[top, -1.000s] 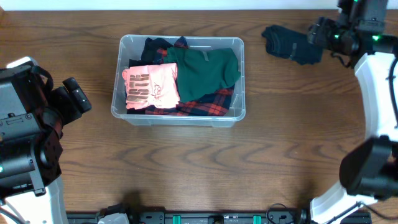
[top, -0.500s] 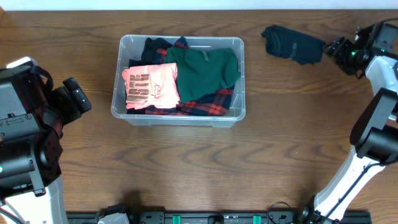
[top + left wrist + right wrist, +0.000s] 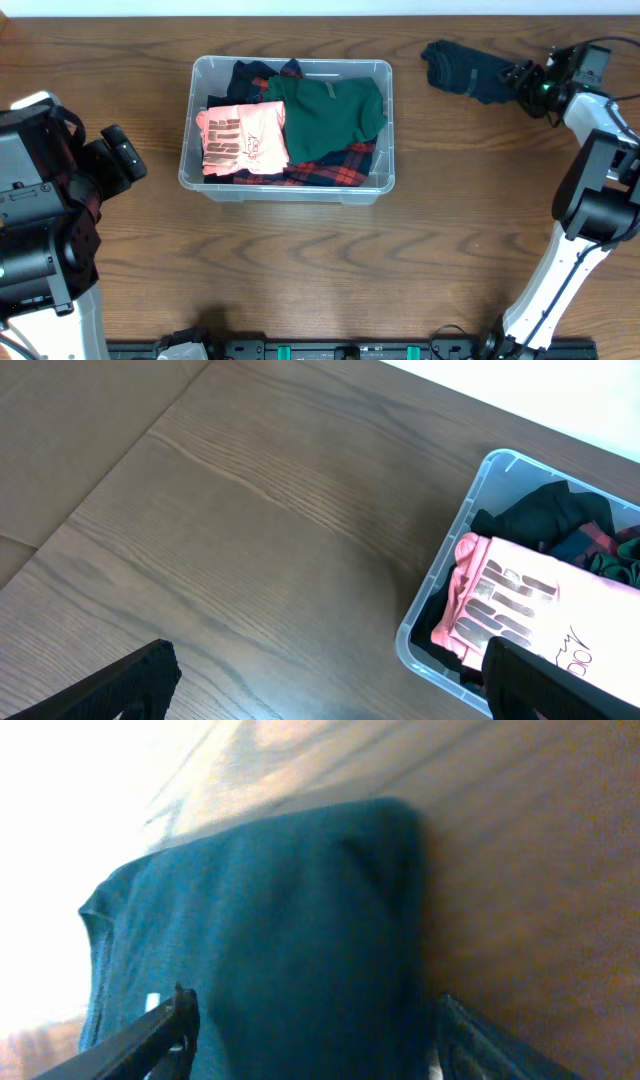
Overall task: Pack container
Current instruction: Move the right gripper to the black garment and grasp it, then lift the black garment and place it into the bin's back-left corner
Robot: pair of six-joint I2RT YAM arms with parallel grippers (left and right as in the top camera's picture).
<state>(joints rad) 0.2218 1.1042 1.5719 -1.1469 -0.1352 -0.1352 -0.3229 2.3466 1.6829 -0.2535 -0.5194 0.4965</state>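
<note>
- Left gripper (image 3: 335, 698): left of container (image 3: 286, 193), apart from it; fingers spread wide, nothing held.
- Container: upright on wooden table (image 3: 300, 270), holding folded clothes.
- Inside container: pink printed shirt (image 3: 243, 139) at left side, green garment (image 3: 332, 108) at right side, red-navy plaid cloth (image 3: 340, 170) beneath both.
- Dark teal garment (image 3: 465, 68): on table, right of container, well apart.
- Right gripper (image 3: 315, 1045): farther right of container; fingers parted either side of dark teal garment's edge, not clamped.
</note>
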